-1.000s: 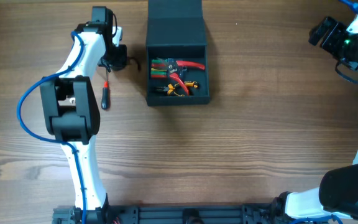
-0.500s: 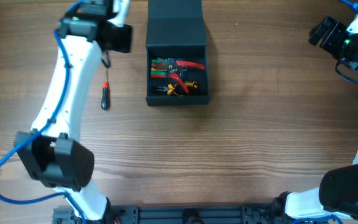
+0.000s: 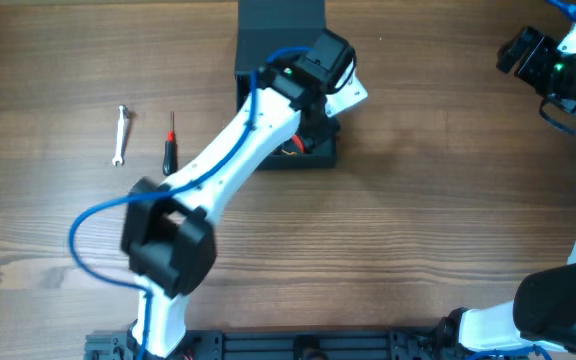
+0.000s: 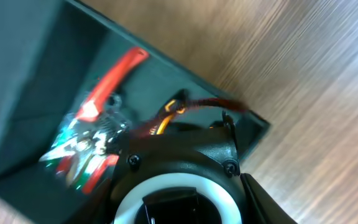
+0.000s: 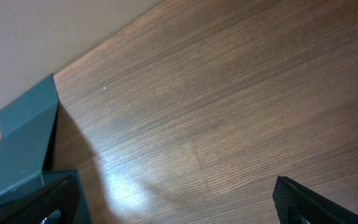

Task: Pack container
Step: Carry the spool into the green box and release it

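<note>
The container [image 3: 313, 157] is a dark teal-grey box at the far middle of the table, with its flap lid [image 3: 280, 28] open and lying back. My left gripper [image 3: 320, 105] hangs over the box's right half, and the arm hides most of the inside. The left wrist view looks into the container [image 4: 23, 93]. Red-handled pliers [image 4: 107, 78], blurred red and green tools [image 4: 79, 152] and an orange-handled tool [image 4: 166, 118] lie in it. The left fingers do not show clearly. My right gripper [image 3: 533, 55] is open and empty at the far right, above bare wood [image 5: 173, 205].
A small silver wrench [image 3: 120, 133] and a red-and-black screwdriver [image 3: 170, 145] lie on the table left of the box. The right wrist view shows the lid [image 5: 23, 134] at its left edge.
My left arm has swung right, from over the screwdriver at the box's left to over the box. The wrench now shows on the table. The right arm has not moved.
</note>
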Robot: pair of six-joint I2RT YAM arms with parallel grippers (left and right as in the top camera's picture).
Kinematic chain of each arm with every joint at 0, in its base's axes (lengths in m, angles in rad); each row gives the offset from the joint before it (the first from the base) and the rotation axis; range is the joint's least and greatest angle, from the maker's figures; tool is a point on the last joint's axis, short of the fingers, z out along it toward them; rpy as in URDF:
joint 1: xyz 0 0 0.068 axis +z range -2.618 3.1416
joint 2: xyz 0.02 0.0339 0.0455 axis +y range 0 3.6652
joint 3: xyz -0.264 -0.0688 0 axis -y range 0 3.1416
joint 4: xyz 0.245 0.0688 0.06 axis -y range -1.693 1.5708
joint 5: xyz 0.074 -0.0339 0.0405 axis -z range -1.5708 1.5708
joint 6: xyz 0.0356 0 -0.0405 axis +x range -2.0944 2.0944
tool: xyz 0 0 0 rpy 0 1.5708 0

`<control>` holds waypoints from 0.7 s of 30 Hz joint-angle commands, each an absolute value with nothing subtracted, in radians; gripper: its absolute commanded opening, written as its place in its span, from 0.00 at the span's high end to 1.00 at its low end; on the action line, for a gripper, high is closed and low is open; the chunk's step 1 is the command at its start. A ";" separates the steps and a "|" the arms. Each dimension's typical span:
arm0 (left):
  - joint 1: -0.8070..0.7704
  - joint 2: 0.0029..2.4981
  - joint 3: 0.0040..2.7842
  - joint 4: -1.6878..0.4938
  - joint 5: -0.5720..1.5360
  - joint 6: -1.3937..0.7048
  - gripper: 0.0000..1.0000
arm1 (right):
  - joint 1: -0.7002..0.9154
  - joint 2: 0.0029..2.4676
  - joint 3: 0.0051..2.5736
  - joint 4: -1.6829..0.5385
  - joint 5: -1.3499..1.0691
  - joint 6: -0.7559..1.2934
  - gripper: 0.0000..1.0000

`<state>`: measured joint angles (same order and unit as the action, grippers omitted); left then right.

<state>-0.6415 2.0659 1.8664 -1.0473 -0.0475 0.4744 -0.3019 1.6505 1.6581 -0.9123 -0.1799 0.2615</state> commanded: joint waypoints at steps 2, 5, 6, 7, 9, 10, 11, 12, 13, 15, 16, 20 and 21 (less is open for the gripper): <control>-0.640 2.146 1.869 -0.949 -0.054 0.593 0.96 | -0.299 1.660 1.654 -0.909 -0.188 0.272 0.00; -0.637 2.180 1.869 -0.858 -0.062 0.629 0.96 | -0.299 1.660 1.654 -0.909 -0.188 0.273 0.00; -0.634 2.190 1.869 -0.838 -0.071 0.629 0.96 | -0.299 1.660 1.654 -0.909 -0.188 0.273 0.00; -0.632 2.194 1.869 -0.827 -0.075 0.629 0.96 | -0.299 1.660 1.654 -0.909 -0.188 0.273 0.00; -0.614 2.205 1.869 -0.813 -0.080 0.628 0.96 | -0.299 1.660 1.654 -0.909 -0.188 0.273 0.00; -0.604 2.205 1.869 -0.811 -0.081 0.628 0.96 | -0.299 1.660 1.654 -0.909 -0.188 0.272 0.00; -0.594 2.205 1.869 -0.808 -0.081 0.621 0.96 | -0.299 1.660 1.654 -0.909 -0.188 0.273 0.00; -0.584 2.205 1.869 -0.803 -0.081 0.609 0.96 | -0.299 1.660 1.654 -0.909 -0.188 0.273 0.00; -0.576 2.205 1.869 -0.799 -0.081 0.586 0.96 | -0.299 1.660 1.654 -0.909 -0.188 0.273 0.00; -0.556 2.205 1.869 -0.797 -0.081 0.525 0.96 | -0.299 1.660 1.654 -0.909 -0.188 0.273 0.00; -0.543 2.205 1.869 -0.796 -0.080 0.479 0.96 | -0.299 1.660 1.654 -0.909 -0.188 0.272 0.00; -0.513 2.205 1.869 -0.797 -0.059 0.437 0.96 | -0.299 1.660 1.654 -0.909 -0.188 0.272 0.00; -0.509 2.205 1.869 -0.796 -0.040 0.438 0.96 | -0.299 1.660 1.654 -0.909 -0.188 0.273 0.00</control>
